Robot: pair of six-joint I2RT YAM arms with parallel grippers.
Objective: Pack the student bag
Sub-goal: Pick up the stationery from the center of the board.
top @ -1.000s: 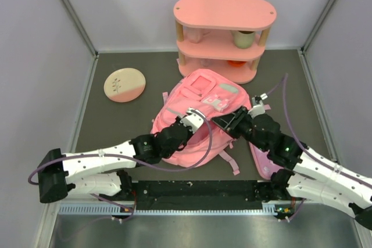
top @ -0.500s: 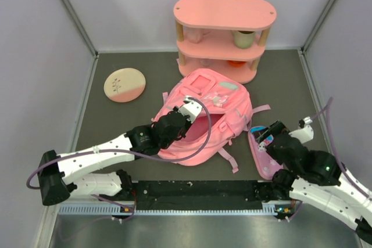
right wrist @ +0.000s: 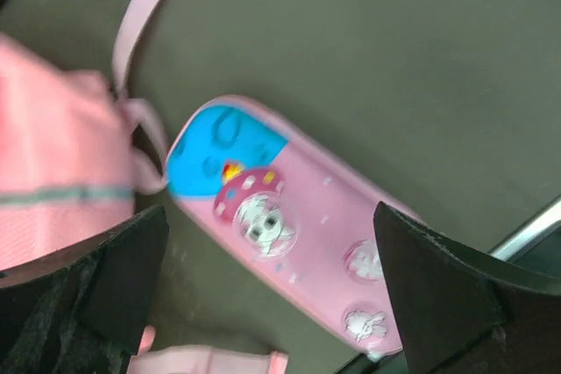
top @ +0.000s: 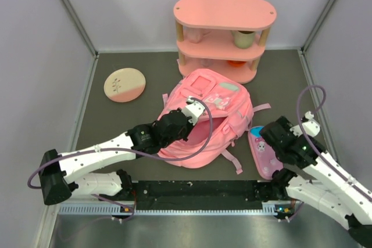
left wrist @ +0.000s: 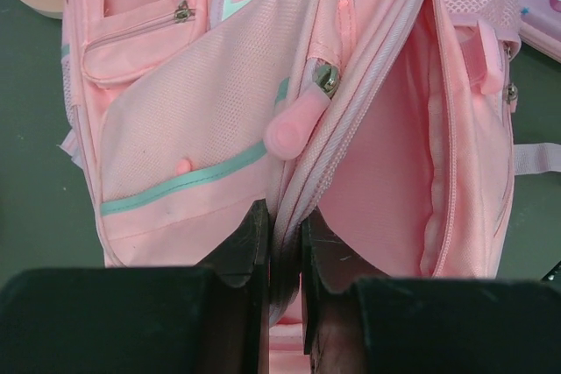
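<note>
The student bag [top: 216, 100], a big pink backpack, lies in the middle of the table with its main compartment unzipped. My left gripper [top: 195, 110] is shut on the bag's zip edge; in the left wrist view both fingers [left wrist: 250, 243] pinch that pink seam [left wrist: 302, 190], and the open inside [left wrist: 386, 181] lies to its right. A pink and blue pencil case [top: 263, 154] with cartoon faces lies right of the bag. My right gripper [top: 266, 139] hovers above it, open wide. In the right wrist view the case [right wrist: 289, 225] lies between the spread fingers [right wrist: 123, 260], untouched.
A pink three-tier shelf [top: 224, 13] stands at the back with a cup [top: 244, 39] on its middle tier. A round pink and cream plate [top: 124, 84] lies at the back left. Bag straps [top: 232, 164] trail towards the near edge. Grey walls close in both sides.
My right gripper has left the bag's opening, swung right and nearer over the pencil case, and opened wide. The left gripper has taken hold of the bag's edge.
</note>
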